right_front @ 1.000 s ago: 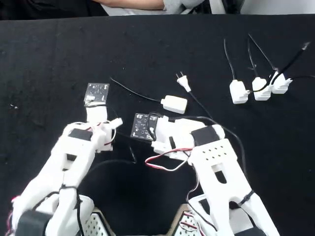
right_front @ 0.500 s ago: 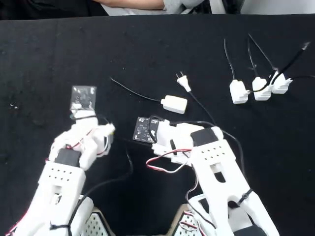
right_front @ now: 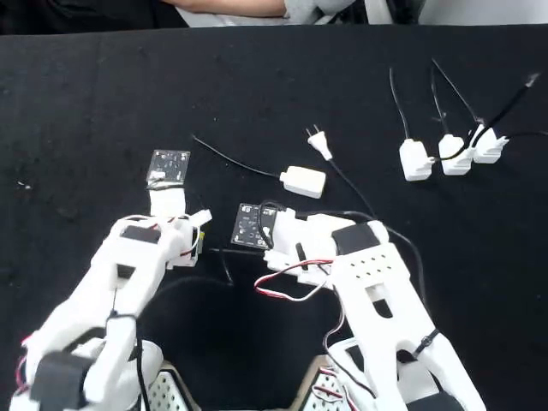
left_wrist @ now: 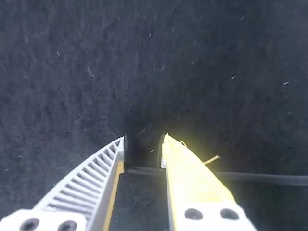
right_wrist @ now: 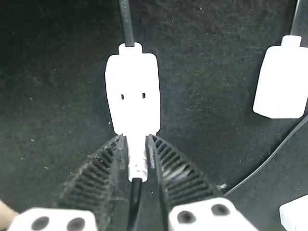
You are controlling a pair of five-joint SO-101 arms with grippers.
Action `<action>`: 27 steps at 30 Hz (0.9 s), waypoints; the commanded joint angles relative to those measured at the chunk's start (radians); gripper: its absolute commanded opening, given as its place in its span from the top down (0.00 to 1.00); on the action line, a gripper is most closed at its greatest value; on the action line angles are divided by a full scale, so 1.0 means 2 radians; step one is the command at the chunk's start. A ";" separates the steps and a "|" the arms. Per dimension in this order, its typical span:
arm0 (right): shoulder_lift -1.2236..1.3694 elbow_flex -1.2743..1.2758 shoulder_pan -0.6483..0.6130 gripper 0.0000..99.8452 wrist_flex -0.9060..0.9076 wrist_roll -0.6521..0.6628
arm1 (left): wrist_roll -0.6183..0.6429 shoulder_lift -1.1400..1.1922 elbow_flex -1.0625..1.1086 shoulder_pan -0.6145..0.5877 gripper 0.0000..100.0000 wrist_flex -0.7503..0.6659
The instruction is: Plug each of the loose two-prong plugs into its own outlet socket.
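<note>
The right gripper, pinched on a plug butting its socket, likely needs a straight push home; the left gripper stands slightly open, empty.

My right gripper covers much of the plug — its prongs are hidden where it meets the socket, so I cannot tell if they are in. A second socket is cut off by the frame edge, and a white piece in the corner shows too little to name. By my left gripper, a dark cable passes behind the yellow finger — and off the edge.
</note>
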 commanded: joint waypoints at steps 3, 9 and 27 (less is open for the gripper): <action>0.006 -0.002 -0.006 0.99 -0.039 -0.003 | -0.004 0.035 -0.043 0.003 0.87 -0.008; 0.009 -0.023 -0.012 0.99 -0.042 -0.005 | -0.005 0.036 -0.040 0.003 0.87 -0.005; 0.006 -0.126 -0.029 0.72 0.018 -0.127 | -0.008 0.036 -0.067 0.002 0.87 0.077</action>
